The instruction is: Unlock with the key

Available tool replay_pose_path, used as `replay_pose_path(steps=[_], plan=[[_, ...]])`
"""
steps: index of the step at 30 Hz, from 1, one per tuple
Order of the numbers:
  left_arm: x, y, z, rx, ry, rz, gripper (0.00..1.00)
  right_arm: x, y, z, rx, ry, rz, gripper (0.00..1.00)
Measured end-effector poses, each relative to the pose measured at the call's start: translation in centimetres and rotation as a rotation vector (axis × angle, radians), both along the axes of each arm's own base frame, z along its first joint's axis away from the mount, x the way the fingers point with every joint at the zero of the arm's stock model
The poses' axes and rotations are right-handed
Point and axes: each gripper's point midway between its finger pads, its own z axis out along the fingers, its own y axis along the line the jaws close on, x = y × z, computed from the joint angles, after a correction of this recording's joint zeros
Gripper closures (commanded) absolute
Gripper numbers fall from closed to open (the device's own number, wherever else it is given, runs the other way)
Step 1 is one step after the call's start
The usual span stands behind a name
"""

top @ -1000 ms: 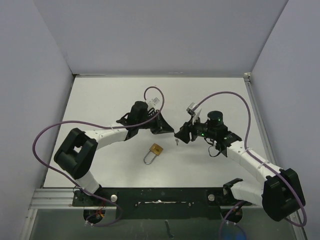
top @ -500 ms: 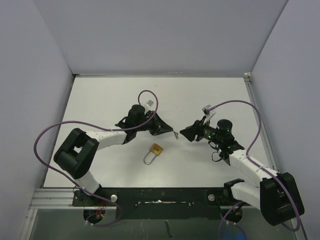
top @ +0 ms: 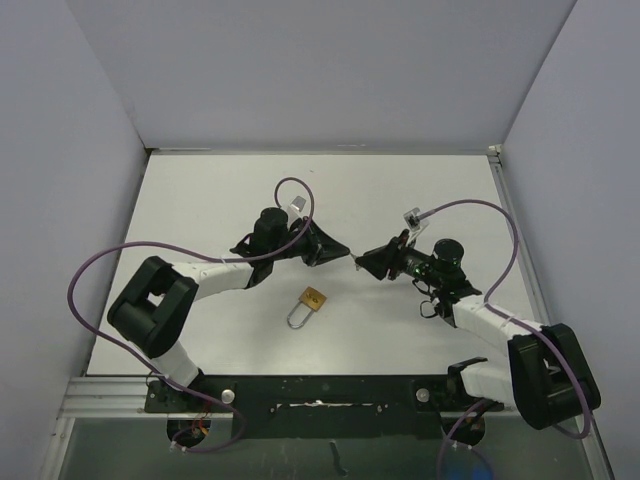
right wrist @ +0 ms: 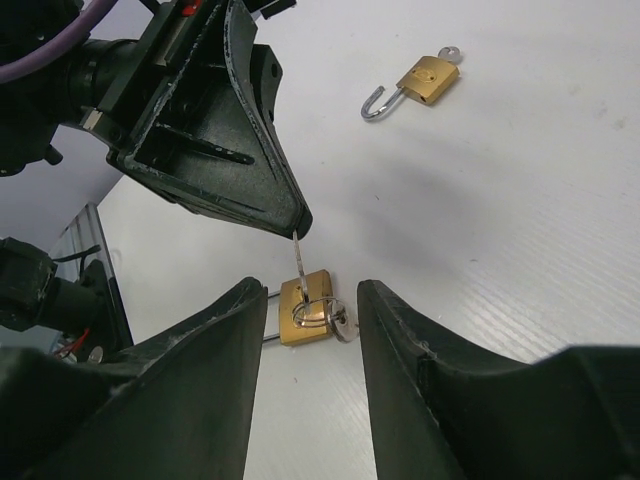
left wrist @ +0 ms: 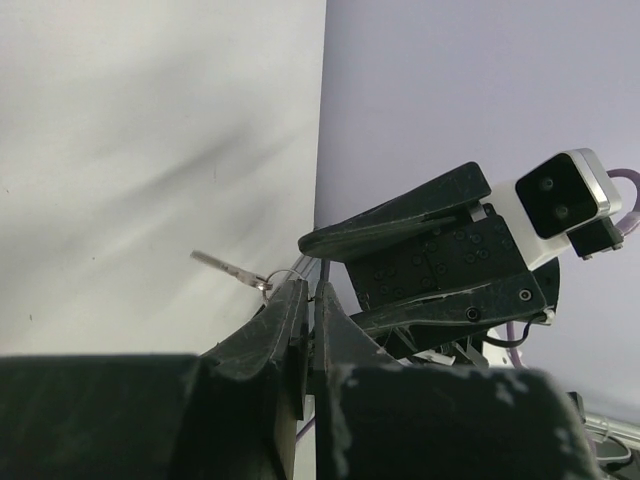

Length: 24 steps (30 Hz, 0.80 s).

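Gripping the key [right wrist: 298,262] by its blade, left gripper [right wrist: 294,224] is clamped tight; right gripper [right wrist: 312,300], at 3 o'clock, stands half-open, holding nothing

Brass-gold padlock [top: 312,298] w/ silver shackle; silver key [left wrist: 228,267]. White table [top: 220,190], pale lilac-grey walls [top: 320,70]. Black left gripper [top: 345,253] & right gripper [top: 362,260]; arms [top: 210,270] white w/ black joints. Purple cables [top: 95,265].
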Motion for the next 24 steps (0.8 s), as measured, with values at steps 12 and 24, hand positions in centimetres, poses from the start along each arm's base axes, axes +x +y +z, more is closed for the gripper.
replay_pose_path(steps=[12, 24], plan=[[-0.13, -0.22, 0.61, -0.041, 0.013, -0.005, 1.00, 0.12, 0.34, 0.07, 0.012, -0.016, 0.021, 0.71], [-0.11, -0.30, 0.26, -0.042, 0.024, -0.006, 1.00, 0.23, 0.55, 0.22, 0.028, -0.018, 0.029, 0.92]])
